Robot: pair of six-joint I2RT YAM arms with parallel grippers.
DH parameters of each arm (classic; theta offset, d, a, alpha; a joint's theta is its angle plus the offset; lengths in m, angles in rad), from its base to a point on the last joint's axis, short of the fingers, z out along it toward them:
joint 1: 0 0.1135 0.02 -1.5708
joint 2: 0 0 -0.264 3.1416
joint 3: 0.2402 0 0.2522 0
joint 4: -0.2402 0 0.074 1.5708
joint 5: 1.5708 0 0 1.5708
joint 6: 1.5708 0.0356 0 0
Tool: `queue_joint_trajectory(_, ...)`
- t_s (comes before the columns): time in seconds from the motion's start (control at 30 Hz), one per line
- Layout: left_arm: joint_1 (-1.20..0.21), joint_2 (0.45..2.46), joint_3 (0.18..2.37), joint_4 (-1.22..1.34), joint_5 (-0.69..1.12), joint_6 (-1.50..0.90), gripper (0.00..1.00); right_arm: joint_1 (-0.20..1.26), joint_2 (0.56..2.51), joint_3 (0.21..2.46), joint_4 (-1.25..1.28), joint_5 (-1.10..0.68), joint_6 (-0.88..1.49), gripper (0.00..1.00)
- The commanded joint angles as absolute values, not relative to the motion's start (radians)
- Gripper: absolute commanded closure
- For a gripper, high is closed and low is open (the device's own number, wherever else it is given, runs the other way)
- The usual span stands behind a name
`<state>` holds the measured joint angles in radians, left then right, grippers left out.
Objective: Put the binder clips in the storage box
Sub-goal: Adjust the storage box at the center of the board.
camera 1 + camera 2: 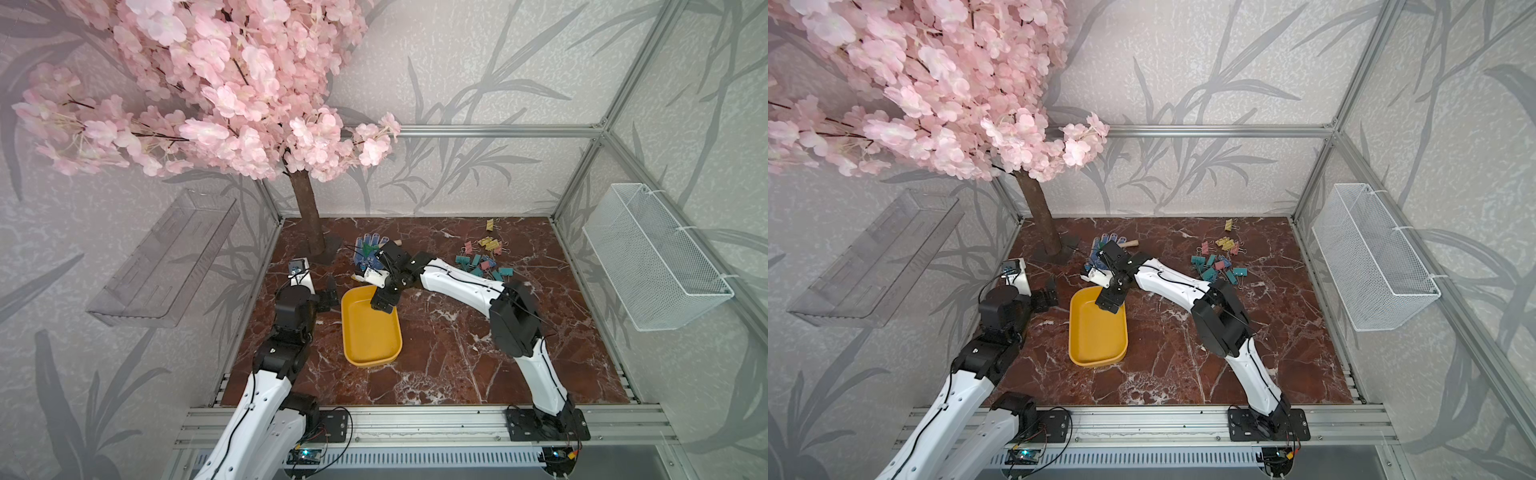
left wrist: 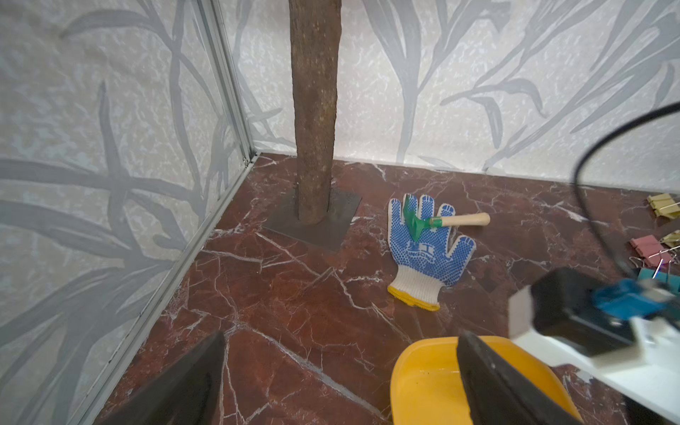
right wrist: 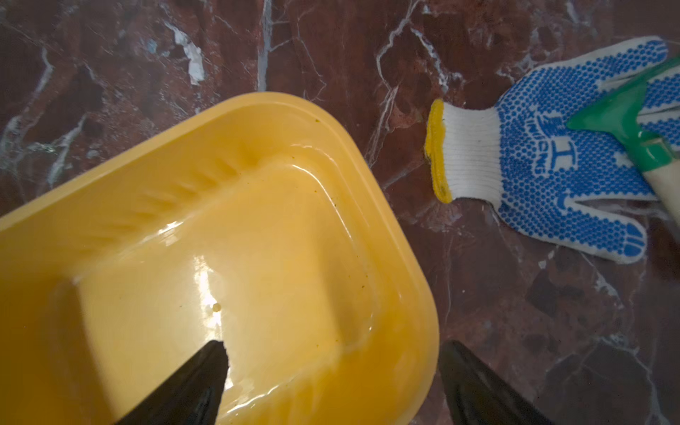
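- Here, the right claw (image 3: 331, 346) stands wide open and holds nothing. One finger hangs over the inside of the storage box (image 3: 257, 239), and the other hangs outside it over the red marble surface (image 3: 515, 312). The box's rim runs between the two.
- In both top views this claw sits at the box's far corner, and the yellow box stretches from the claw back toward the robot's base. No clips show in the visible part of the box.
- Just beyond the right claw, farther from the base, a blue-dotted white glove (image 3: 533, 162) lies flat on the surface. A small green rake (image 2: 434, 220) with a wooden handle rests across it.
- The left claw (image 2: 342, 338) is also spread wide and holds nothing. It hovers just beside the box, on the side away from the right claw.
- Beyond the left claw, a brown tree trunk (image 2: 314, 110) stands on a flat plate.
- The binder clips (image 1: 484, 259) lie in a loose heap on the surface. They are well apart from both claws, off to the right claw's right side and behind its arm.
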<state>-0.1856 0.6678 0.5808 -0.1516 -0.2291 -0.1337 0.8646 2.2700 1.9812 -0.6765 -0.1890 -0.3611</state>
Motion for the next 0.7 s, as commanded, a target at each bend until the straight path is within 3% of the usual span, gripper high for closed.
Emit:
queue_joint_trajectory(0.0,-0.181,0.624,0.568,-0.167,-0.217,-0.136,0.0,0.882,2.346,2.122,-0.78,-0.179,-0.41,0.07)
queue_joint_trajectory(0.17,-0.182,0.603,0.569,-0.167,-0.186,-0.155,0.0,0.887,2.476,2.322,-0.858,-0.224,-0.426,0.17)
queue_joint_trajectory(0.37,-0.181,0.611,0.576,-0.175,-0.185,-0.15,0.0,0.901,2.615,2.541,-0.999,-0.234,-0.432,0.52)
queue_joint_trajectory(0.5,-0.181,0.601,0.569,-0.164,-0.167,-0.144,0.0,0.901,2.604,2.516,-0.992,-0.228,-0.424,0.72)
queue_joint_trajectory(0.67,-0.182,0.598,0.564,-0.153,-0.159,-0.142,0.0,0.901,2.521,2.371,-0.917,-0.177,-0.405,0.85)
